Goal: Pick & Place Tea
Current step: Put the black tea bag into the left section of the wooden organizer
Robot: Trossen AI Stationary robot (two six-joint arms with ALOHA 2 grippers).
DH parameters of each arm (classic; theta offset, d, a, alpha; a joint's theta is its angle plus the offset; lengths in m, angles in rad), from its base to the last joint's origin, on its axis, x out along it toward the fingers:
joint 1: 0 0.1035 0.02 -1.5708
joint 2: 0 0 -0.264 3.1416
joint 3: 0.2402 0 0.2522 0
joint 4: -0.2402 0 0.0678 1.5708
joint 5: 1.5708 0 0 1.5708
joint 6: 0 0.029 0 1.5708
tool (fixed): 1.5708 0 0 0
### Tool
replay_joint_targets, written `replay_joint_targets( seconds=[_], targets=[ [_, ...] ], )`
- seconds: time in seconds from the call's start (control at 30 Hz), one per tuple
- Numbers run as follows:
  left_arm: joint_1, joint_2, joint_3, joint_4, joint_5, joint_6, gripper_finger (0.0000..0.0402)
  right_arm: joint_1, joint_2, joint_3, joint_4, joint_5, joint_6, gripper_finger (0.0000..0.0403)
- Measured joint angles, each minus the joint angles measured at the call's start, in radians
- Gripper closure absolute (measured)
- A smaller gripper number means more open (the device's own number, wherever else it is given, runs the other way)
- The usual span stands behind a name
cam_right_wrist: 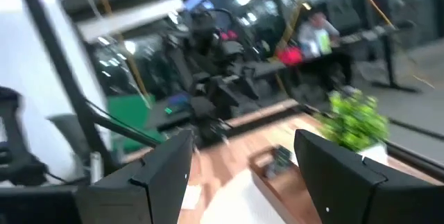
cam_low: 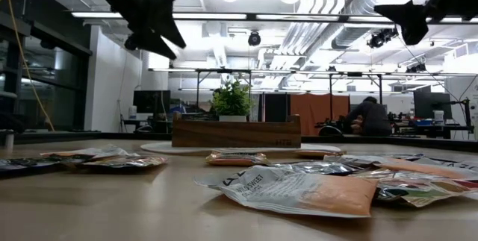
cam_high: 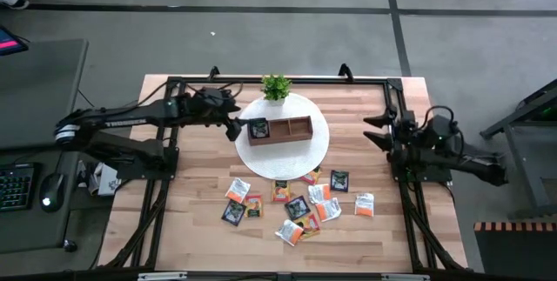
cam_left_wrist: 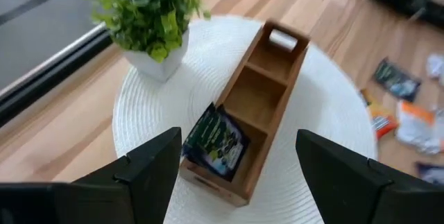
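Several tea sachets [cam_high: 296, 203], dark, orange and white, lie loose on the wooden table near its front. One dark tea sachet [cam_left_wrist: 216, 141] stands tilted in the left end compartment of the wooden tray [cam_high: 280, 130], its lower edge inside and its top leaning over the rim. The tray's far end compartment is empty. My left gripper [cam_left_wrist: 239, 182] hovers open above the tray's left end [cam_high: 233, 124] and touches nothing. My right gripper [cam_high: 376, 129] is raised at the table's right side, open and empty.
The tray sits on a round white mat [cam_high: 305, 155]. A small green potted plant [cam_high: 276, 87] stands on the mat's far edge, just behind the tray. A black frame [cam_high: 278, 79] runs around the table's far and side edges. A person [cam_low: 371, 114] sits far off in the room.
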Motion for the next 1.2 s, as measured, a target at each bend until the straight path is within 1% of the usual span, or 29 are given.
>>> replay_joint_targets(
  seconds=[0.07,0.17,0.3,0.43,0.5,0.57,0.77,0.9,1.03,1.2],
  targets=[
    [0.0,-0.035,-0.002,-0.022,0.007,-0.013,0.0119,0.0,-0.005,-0.042,0.07,-0.005,0.0,0.0153],
    [0.0,-0.107,-0.027,-0.01,0.005,-0.039,0.0119,0.0,0.019,-0.083,0.172,0.0,-0.005,0.0153],
    [-0.008,-0.22,-0.105,0.012,-0.001,-0.107,0.0119,0.0,0.025,-0.144,0.267,0.01,-0.009,0.0153],
    [-0.076,-0.312,-0.181,0.067,-0.018,-0.175,0.0119,0.0,0.023,-0.188,0.366,0.01,-0.019,0.0153],
    [-0.124,-0.342,-0.21,0.09,-0.045,-0.205,0.0119,0.0,0.024,-0.212,0.403,0.011,-0.022,0.0153],
    [-0.175,-0.348,-0.227,0.128,-0.083,-0.234,0.0119,0.0,0.023,-0.226,0.428,0.019,-0.018,0.0153],
    [-0.346,-0.323,-0.257,0.113,-0.148,-0.309,0.0119,0.0,0.031,-0.226,0.409,0.057,-0.026,0.0153],
    [-0.45,-0.314,-0.262,0.027,-0.22,-0.376,0.0119,0.0,0.031,-0.226,0.406,0.056,-0.026,0.0153],
    [-0.54,-0.311,-0.261,-0.068,-0.246,-0.464,0.0119,0.0,0.031,-0.226,0.406,0.055,-0.026,0.0153],
    [-0.642,-0.297,-0.261,-0.148,-0.279,-0.536,0.0119,0.0,0.031,-0.226,0.405,0.055,-0.026,0.0153]
  ],
)
